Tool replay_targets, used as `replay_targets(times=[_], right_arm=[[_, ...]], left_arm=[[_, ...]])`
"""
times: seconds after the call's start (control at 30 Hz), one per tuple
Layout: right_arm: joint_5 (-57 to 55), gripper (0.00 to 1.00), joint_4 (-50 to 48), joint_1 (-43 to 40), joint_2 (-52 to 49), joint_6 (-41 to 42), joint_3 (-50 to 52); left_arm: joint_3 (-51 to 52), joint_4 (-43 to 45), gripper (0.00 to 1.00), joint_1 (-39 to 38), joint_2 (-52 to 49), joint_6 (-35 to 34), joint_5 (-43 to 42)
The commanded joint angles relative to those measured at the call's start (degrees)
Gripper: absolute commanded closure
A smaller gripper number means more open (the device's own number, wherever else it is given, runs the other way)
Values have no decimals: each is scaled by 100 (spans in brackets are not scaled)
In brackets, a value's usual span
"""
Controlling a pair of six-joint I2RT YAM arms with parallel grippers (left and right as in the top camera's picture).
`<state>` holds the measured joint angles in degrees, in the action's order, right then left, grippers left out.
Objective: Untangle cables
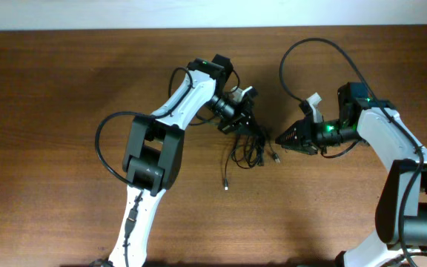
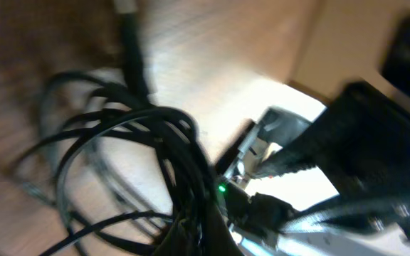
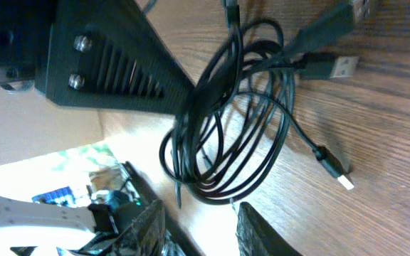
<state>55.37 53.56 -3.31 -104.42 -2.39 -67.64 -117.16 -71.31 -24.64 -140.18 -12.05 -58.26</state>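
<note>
The cables [image 1: 247, 148] are a tangle of thin black loops hanging above the brown table, just below my left gripper [image 1: 241, 120]. In the left wrist view the cables [image 2: 155, 135] run together down into my left gripper [image 2: 205, 238], which is shut on them. My right gripper [image 1: 282, 139] points left at the bundle's right side. In the right wrist view the looped cables [image 3: 226, 142] hang just beyond my right gripper [image 3: 201, 227]. Its jaws stand apart with nothing between them. A USB plug [image 3: 337, 67] and a small plug [image 3: 339, 176] hang over the wood.
One cable end with a pale tip [image 1: 227, 185] trails toward the table's front. The thick black arm wires [image 1: 106, 144] arch beside each arm. The left gripper's ribbed black finger [image 3: 112, 71] crosses the top of the right wrist view.
</note>
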Motion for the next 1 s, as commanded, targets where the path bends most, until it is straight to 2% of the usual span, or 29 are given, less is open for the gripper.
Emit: replay_targets(times=[0.0,0.07,0.4,0.53,0.67,0.77,0.87,0.97], right_arm=[[-168,65,203,35,92,-776,15],[-168,64,317,35,92,-988,15],[-345,61,-85,37,92,-984,15],[-369,61,-37,369,92,-986,15],[-1300,62,4,894,92,-979,15],[-1344,66,308,848,227,-916,-48],[-1517,65,743,741,680,-885,-358],[-2402,65,778,741,1189,-284,-385]], left_arm=[[-85,330,100,-24,-61,-1062,1078],[-85,334,100,-52,-61,-1169,1172],[-85,363,100,-398,-61,-1274,1093],[-85,380,100,-398,-61,-1272,1104],[-85,382,100,-490,-61,-1276,1263],[-85,380,100,-675,-61,-1276,1832],[-85,566,100,-905,-79,-1281,1910],[-85,876,100,-1202,-219,-1495,1912]])
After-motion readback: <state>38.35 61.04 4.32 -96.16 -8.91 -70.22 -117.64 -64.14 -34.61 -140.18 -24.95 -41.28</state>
